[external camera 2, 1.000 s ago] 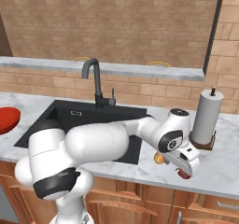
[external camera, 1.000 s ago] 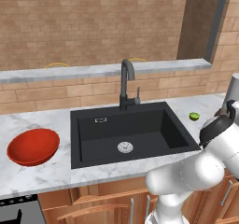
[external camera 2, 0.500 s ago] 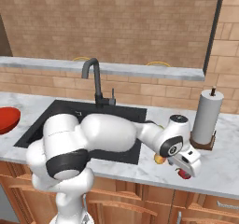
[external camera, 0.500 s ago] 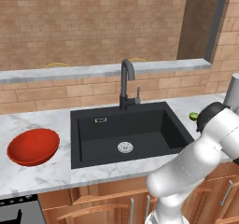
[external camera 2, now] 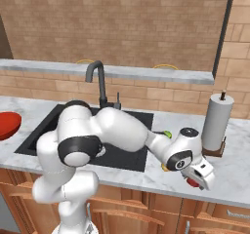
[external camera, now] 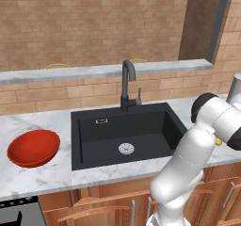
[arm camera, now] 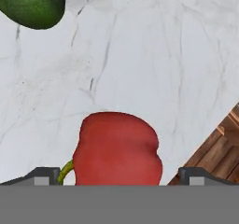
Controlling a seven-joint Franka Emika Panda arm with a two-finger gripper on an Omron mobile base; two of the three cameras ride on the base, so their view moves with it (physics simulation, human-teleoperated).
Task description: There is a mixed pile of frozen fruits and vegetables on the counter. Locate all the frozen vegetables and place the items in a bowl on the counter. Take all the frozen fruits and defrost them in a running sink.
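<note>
In the hand view a dull red vegetable (arm camera: 116,148) with a green stem lies on the white marble counter (arm camera: 149,55), right between my gripper's (arm camera: 119,177) open fingertips. The dark green vegetable (arm camera: 32,3) sits at the upper left of that view. From the right base view the gripper (external camera 2: 197,177) hangs low over the red piece (external camera 2: 193,183) near the counter's front edge. A lime-green fruit (external camera 2: 167,134) lies by the black sink (external camera 2: 122,130), and an orange-yellow fruit (external camera 2: 164,167) peeks out under the forearm. The red bowl (external camera: 33,147) stands far left of the sink (external camera: 124,131).
A paper towel roll on a holder (external camera 2: 217,121) stands just behind the gripper. The dark gooseneck faucet (external camera: 126,81) rises behind the basin. Wooden cabinet fronts (arm camera: 219,143) drop off just beyond the red piece. My own arm blocks the counter's right end in the left base view.
The arm's elbow and shoulder links have swung round while the hand edged slightly lower and to the right over the red piece. The jaws stay open.
</note>
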